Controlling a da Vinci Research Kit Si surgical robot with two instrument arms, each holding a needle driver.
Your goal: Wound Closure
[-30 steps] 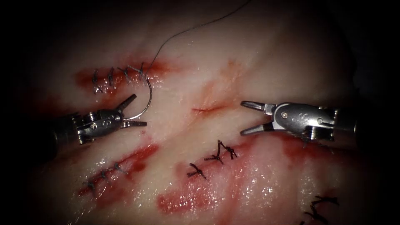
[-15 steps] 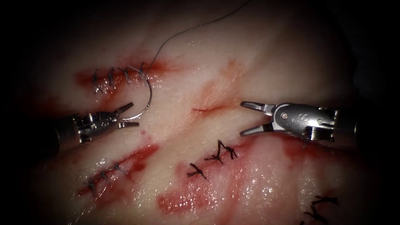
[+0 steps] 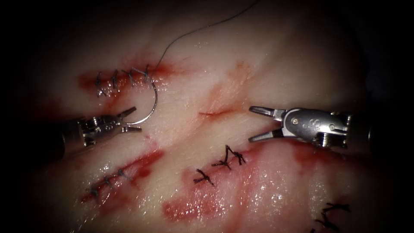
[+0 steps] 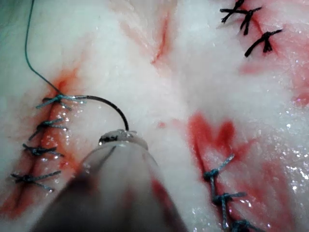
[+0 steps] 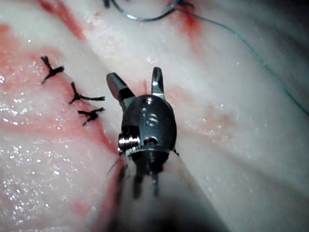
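Endoscope view, left to right: my left tool (image 3: 131,121) lies low over the tissue (image 3: 258,64), its jaws open around the needle (image 3: 152,105) near the needle's free end. From there the needle arcs up to the right end of the stitched cut (image 3: 123,80), where its other end meets the last stitch; whether that end sits in the tissue I cannot tell. Thread (image 3: 189,34) runs from that stitch up and away to the right. Below my left tool lies a second stitched cut (image 3: 112,179) with red fluid (image 3: 146,162) around it. Near the middle, a short open cut (image 3: 213,113), and below it dark knots (image 3: 227,159). Right of that cut, my right tool (image 3: 250,124) hovers with jaws spread wide, holding nothing.

Left wrist view: needle (image 4: 108,104) curves from the stitch line to my tool's tip (image 4: 118,137).
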